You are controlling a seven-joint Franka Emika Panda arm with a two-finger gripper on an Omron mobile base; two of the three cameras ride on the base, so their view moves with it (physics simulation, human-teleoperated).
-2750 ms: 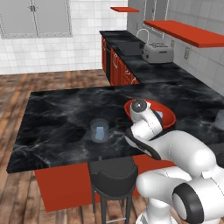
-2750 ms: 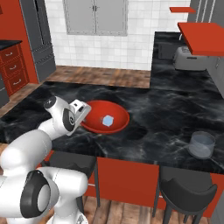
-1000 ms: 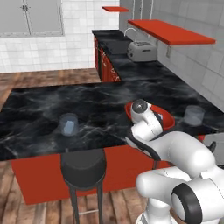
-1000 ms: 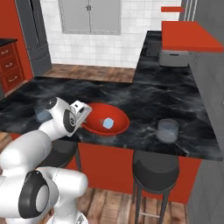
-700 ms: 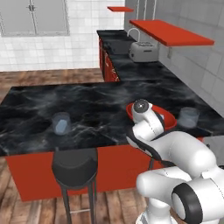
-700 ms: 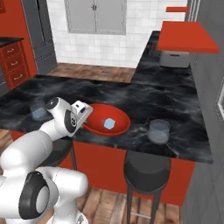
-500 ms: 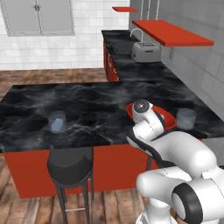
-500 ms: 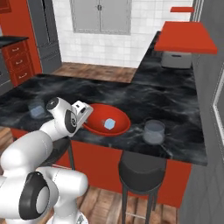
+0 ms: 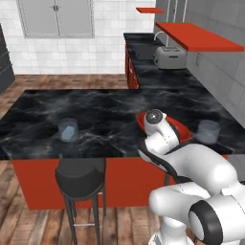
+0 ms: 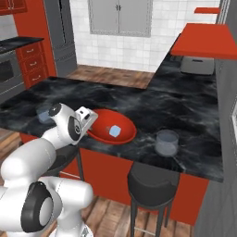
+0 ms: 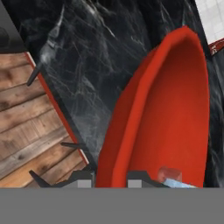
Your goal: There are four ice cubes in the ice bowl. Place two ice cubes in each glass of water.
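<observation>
The red ice bowl (image 10: 111, 132) is held over the counter with one ice cube (image 10: 114, 131) showing inside. One glass (image 10: 166, 143) stands beside it, another glass (image 9: 68, 130) far off. The gripper (image 11: 109, 179) is closed over the bowl's rim, its tips cut off.

A: Setting: a home kitchen, rendered. Black marble-veined island counter (image 9: 95, 103) on a glossy red base, two round black bar stools (image 9: 80, 174) tucked against it.

B: What else supports that?

A: A silver two-slot toaster (image 9: 169, 57) on the far black worktop, with a curved tap (image 9: 161, 36) just behind it. Red floating wall shelf (image 9: 198, 36) above. White tiled wall (image 9: 76, 52), grey double-door wall cabinet (image 9: 57, 18), red drawer units (image 10: 32, 65) and a built-in steel oven (image 10: 8, 74) to one side, tall dark grey fridge (image 10: 60, 34) beside them.

B: Floor?

A: Brown wooden planks (image 9: 19, 215).
</observation>
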